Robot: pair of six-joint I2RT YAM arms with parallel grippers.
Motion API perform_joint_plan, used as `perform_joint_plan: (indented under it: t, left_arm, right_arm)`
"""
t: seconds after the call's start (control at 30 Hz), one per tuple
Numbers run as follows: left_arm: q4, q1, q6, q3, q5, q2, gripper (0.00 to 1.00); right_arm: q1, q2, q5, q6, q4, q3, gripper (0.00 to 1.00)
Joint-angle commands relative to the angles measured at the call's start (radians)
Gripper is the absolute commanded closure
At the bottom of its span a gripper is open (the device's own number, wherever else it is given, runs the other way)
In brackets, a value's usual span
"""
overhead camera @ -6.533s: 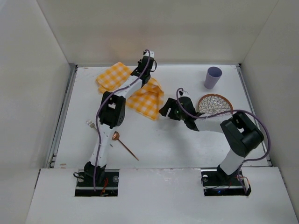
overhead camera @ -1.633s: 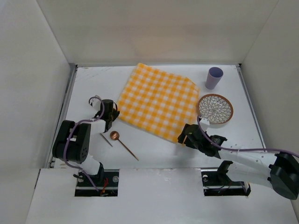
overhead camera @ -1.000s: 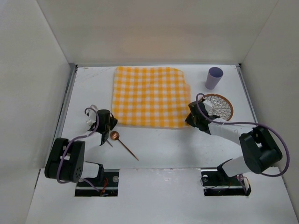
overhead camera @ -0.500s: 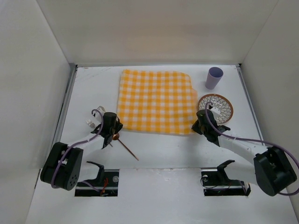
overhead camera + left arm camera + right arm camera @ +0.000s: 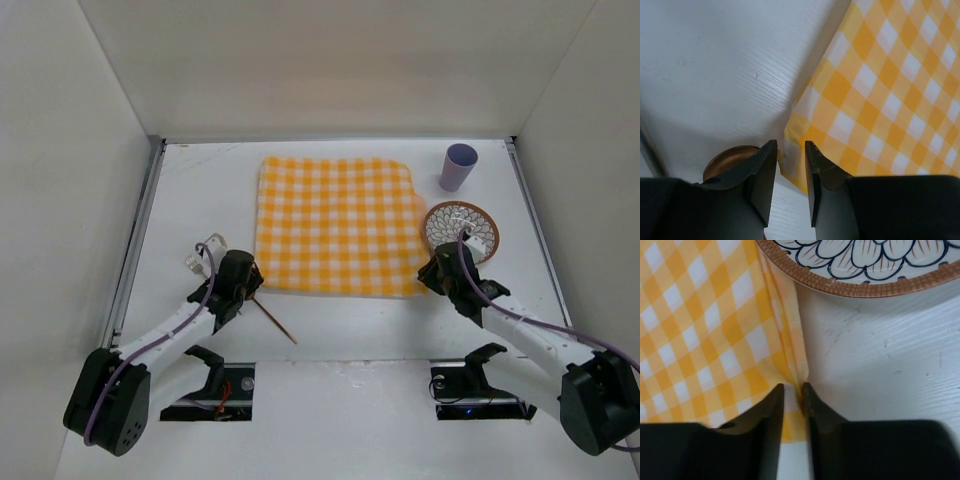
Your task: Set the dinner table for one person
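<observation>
Top external: the dinner table (image 5: 340,325) fills the enclosure floor, white and matte. A yellow-and-white checked cloth (image 5: 335,225) is spread flat on its far middle. A lilac cup (image 5: 458,166) stands upright just off the cloth's far right corner. A patterned plate (image 5: 455,220) lies just beside the cloth's right edge. Both arms lie low over the table, one at each near corner of the cloth. Left wrist: left gripper (image 5: 791,150) has its jaws a little apart, with the cloth's near left corner lying loose in the gap. The bowl of a copper spoon (image 5: 730,159) shows just left of the fingers. Right wrist: right gripper (image 5: 792,390) has its jaws parted by a narrow gap, astride a raised crease at the cloth's edge, not clamping it.
</observation>
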Motion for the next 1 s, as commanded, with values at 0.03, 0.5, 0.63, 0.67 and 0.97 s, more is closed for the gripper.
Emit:
perform_joint_plan:
  t: [0.03, 0.5, 0.63, 0.67, 0.97]
  left_arm:
    - [-0.106, -0.012, 0.029, 0.036, -0.059, -0.104, 0.71]
    - [0.093, -0.139, 0.098, 0.191, -0.078, 0.147, 0.68]
    - [0.135, -0.141, 0.078, 0.177, -0.033, 0.248, 0.69]
    - [0.135, -0.141, 0.075, 0.165, -0.03, 0.251, 0.69]
    - [0.065, -0.176, 0.052, 0.07, -0.036, 0.159, 0.73]
  right_arm:
    - [-0.005, -0.067, 0.028, -0.03, -0.035, 0.01, 0.55]
    - [0.303, 0.172, 0.022, -0.156, 0.127, 0.221, 0.78]
    - [0.351, 0.246, -0.015, -0.146, 0.192, 0.231, 0.81]
    - [0.352, 0.258, -0.022, -0.139, 0.201, 0.23, 0.81]
    - [0.348, 0.349, -0.032, -0.065, 0.213, 0.164, 0.81]
